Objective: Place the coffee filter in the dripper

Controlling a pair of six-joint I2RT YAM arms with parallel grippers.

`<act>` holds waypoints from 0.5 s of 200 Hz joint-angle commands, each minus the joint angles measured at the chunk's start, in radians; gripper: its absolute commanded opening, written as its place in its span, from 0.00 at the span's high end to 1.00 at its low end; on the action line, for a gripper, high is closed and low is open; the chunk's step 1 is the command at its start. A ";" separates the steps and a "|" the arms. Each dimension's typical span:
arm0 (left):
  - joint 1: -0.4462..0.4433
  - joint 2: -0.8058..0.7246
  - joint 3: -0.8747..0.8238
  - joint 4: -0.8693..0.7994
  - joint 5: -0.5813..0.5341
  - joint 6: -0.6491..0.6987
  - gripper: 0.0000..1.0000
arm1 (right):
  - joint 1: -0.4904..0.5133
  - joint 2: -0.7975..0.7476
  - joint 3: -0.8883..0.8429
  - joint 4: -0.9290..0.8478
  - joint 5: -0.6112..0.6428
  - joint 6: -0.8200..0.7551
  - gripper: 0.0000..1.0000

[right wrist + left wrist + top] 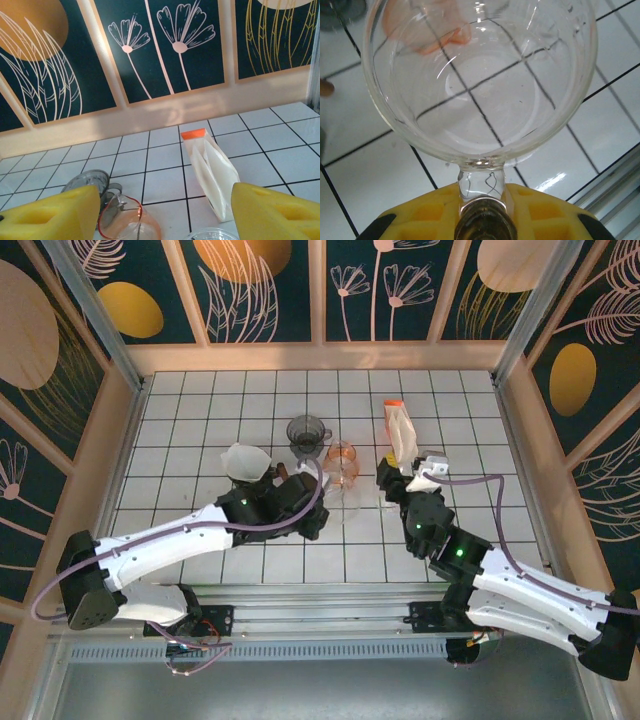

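Clear glass carafe (485,100), white tiled table (200,410) with dark grout lines, dark floral wall panels (165,45) around

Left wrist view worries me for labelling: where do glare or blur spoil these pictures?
Left wrist: the glass carafe throws bright highlights on its rim, distorts the tile lines, and the orange jug seen through it is blurred. Right wrist: the filter pack is sharp, the near yellow fingers soft. Top external: even light, sharp.
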 commanded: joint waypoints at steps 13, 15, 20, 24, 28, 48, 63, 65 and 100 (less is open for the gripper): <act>-0.002 -0.003 -0.080 0.163 0.002 -0.038 1.00 | -0.007 -0.012 0.006 -0.028 0.045 -0.022 0.30; -0.002 0.002 -0.081 0.163 0.004 -0.039 1.00 | -0.007 -0.012 0.007 -0.030 0.046 -0.023 0.30; -0.002 0.010 -0.081 0.162 0.008 -0.039 1.00 | -0.007 -0.012 0.010 -0.033 0.045 -0.025 0.30; -0.002 0.017 -0.079 0.161 0.007 -0.041 1.00 | -0.006 -0.012 0.010 -0.036 0.045 -0.024 0.30; -0.003 0.022 -0.079 0.161 0.010 -0.043 1.00 | -0.007 -0.013 0.011 -0.039 0.044 -0.024 0.30; -0.003 0.049 -0.061 0.135 0.005 -0.043 1.00 | -0.007 -0.016 0.008 -0.048 0.044 -0.019 0.30; -0.003 0.074 -0.043 0.097 -0.007 -0.041 1.00 | -0.007 -0.020 0.002 -0.049 0.044 -0.009 0.30; -0.004 0.075 -0.042 0.094 -0.007 -0.041 1.00 | -0.007 -0.020 0.002 -0.049 0.044 -0.007 0.30; -0.003 0.083 -0.043 0.053 0.012 -0.043 1.00 | -0.007 -0.017 -0.010 -0.052 0.042 0.011 0.30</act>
